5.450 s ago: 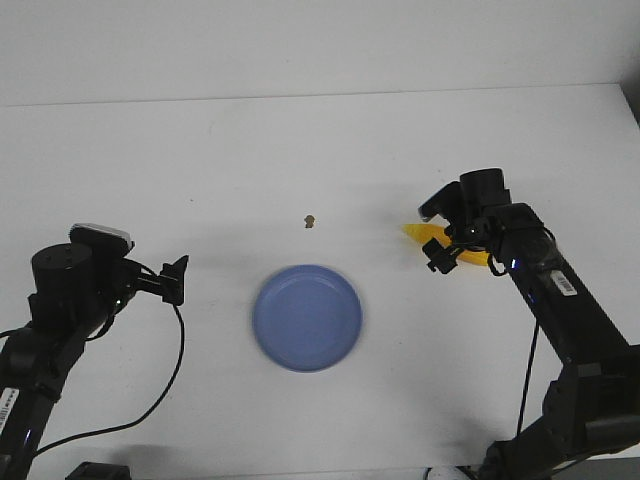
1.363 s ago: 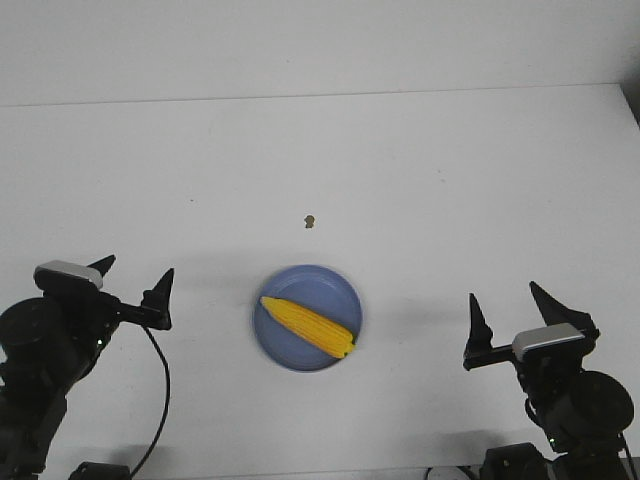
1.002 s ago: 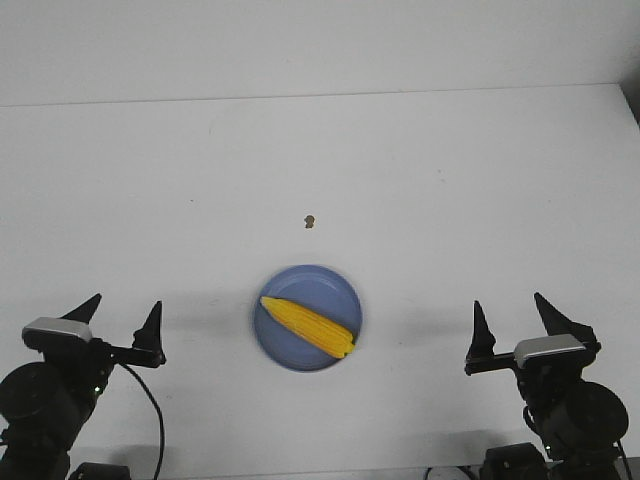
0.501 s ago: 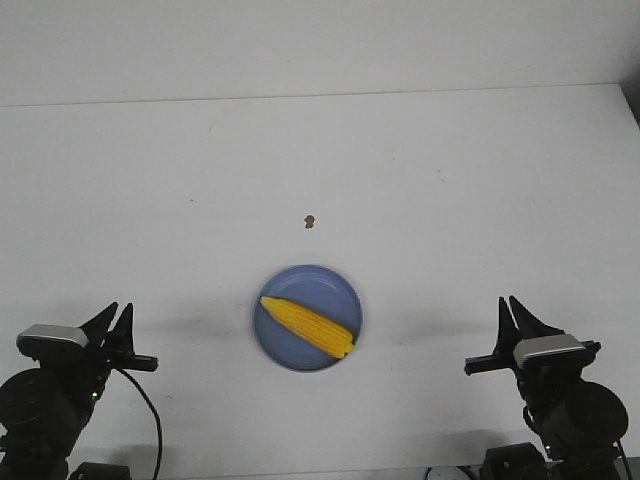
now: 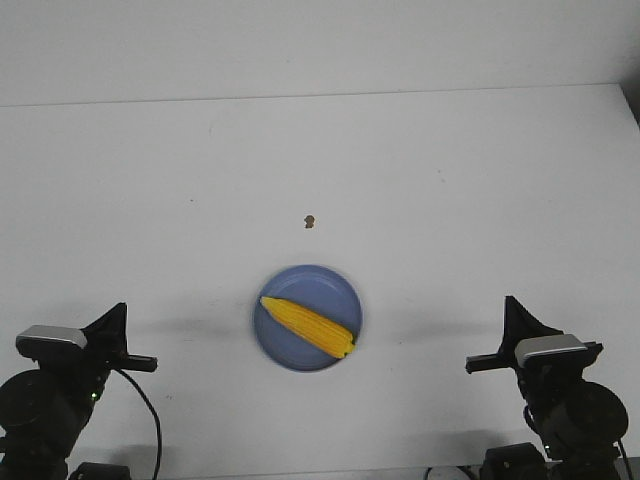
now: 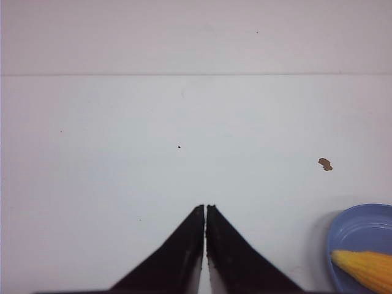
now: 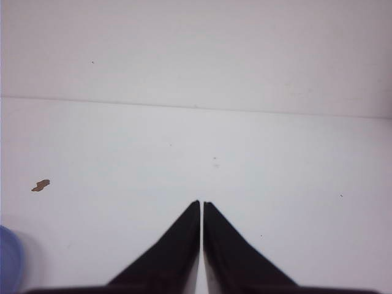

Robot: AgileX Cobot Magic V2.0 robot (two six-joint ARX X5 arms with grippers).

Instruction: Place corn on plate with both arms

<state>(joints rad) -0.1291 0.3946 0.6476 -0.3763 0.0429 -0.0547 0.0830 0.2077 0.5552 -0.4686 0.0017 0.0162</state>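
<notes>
The yellow-orange corn lies slantwise across the round periwinkle-blue plate near the table's front middle. In the left wrist view the plate's rim and the corn's tip show at one edge. My left gripper is shut and empty at the front left, well apart from the plate. At the front right my right gripper is shut too, holding nothing. The right wrist view catches only a sliver of the plate.
A tiny brown speck lies on the white table beyond the plate. The table's far edge runs across the back.
Both grippers closed from open to shut over the last second, staying at the front corners. Earlier the right gripper was at the corn on the table; the corn now lies on the plate.
</notes>
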